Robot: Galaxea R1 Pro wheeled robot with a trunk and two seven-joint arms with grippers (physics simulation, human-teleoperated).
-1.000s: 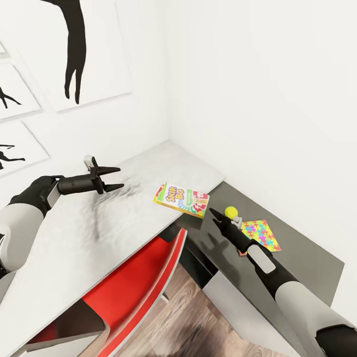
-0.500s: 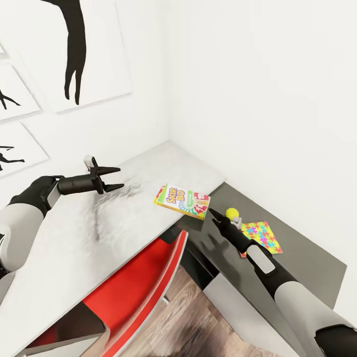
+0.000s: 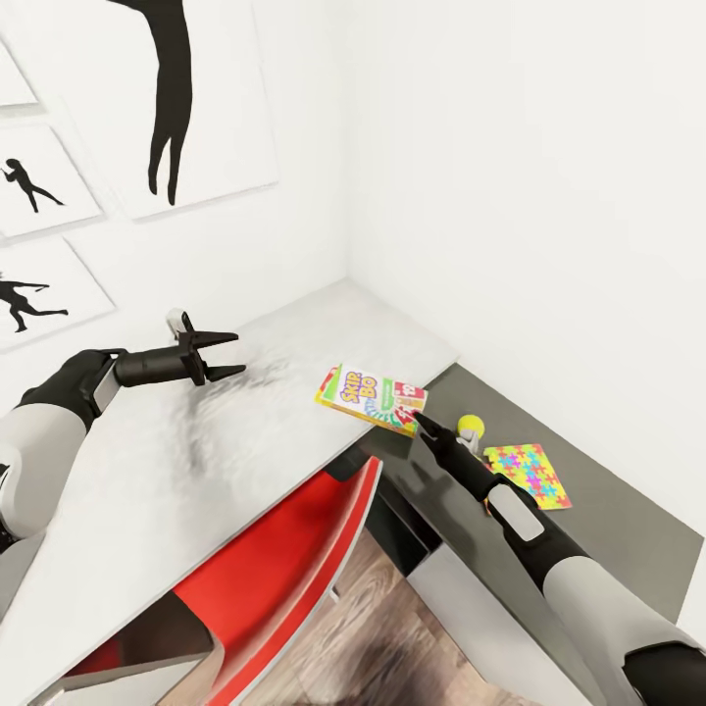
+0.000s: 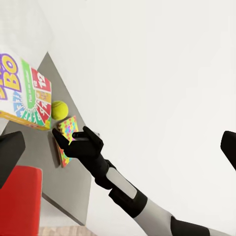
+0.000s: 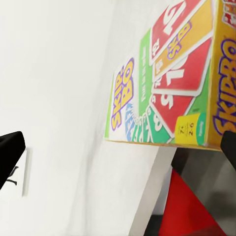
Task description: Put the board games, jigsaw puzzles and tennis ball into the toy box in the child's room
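A corner of a white-walled room, seen from above. Black silhouette prints (image 3: pixel 172 98) hang on the wall at the left. A pale grey tabletop runs into the corner. Next to it, lower and to the right, sits a dark grey worktop (image 3: pixel 608 520) set against the right-hand wall. A red chair (image 3: pixel 284 559) stands in front, at the pale table, over a wood-plank floor (image 3: pixel 392 637).

A bright Skip-Bo board game (image 3: pixel 371 397) lies flat at the pale table's edge, its corner overhanging toward the worktop. On the worktop, a yellow tennis ball (image 3: pixel 471 426) rests close to that box, and a jigsaw puzzle (image 3: pixel 529 475) with a multicoloured piece pattern lies flat just beyond the ball.

The left tool (image 3: pixel 227 355) hovers above the pale table, well apart from the game box, its two black fingers spread and holding nothing. The right tool (image 3: pixel 424 422) reaches out over the dark grey worktop, its tip right at the near corner of the board game and beside the tennis ball. From the right wrist view, the box's end and face loom close between two widely separated black fingertips (image 5: pixel 10 150), so this tool is spread too, gripping nothing. In the left wrist view the right arm's dark wrist overlaps the puzzle (image 4: pixel 66 137), with the ball (image 4: pixel 59 109) just beside the game box (image 4: pixel 24 93).
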